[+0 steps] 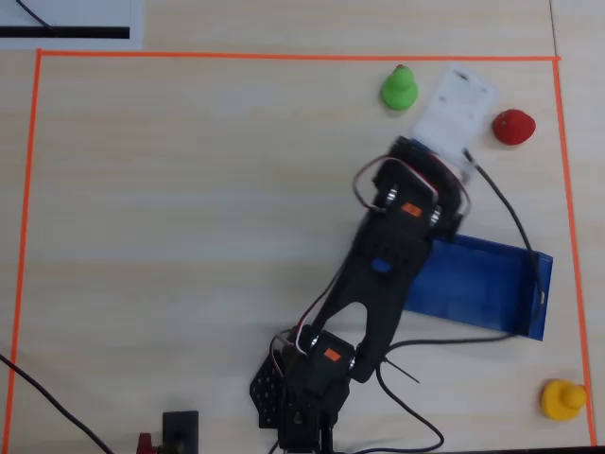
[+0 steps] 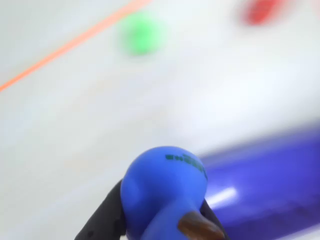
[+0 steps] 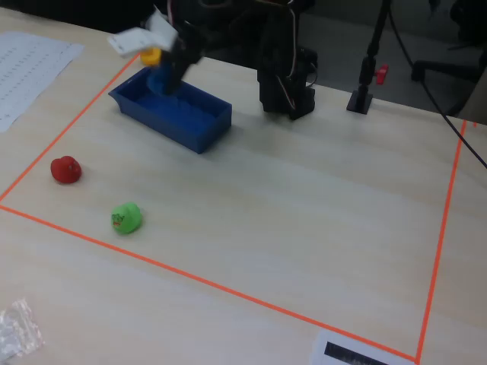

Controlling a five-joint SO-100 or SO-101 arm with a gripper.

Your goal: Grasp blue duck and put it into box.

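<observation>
A: One box (image 3: 171,112) sits on the table, dark blue and open; nothing visibly rests on its floor.

B: And the arm?

A: The gripper (image 2: 162,222) pinches the blue duck (image 2: 162,192) between both dark fingers (image 2: 107,217), beak toward the wrist camera. In the fixed view the duck (image 3: 160,79) hangs over the box's far end.

B: Overhead?

A: The arm hides the duck there and part of the box (image 1: 482,284). The wrist view's background is blurred.
</observation>
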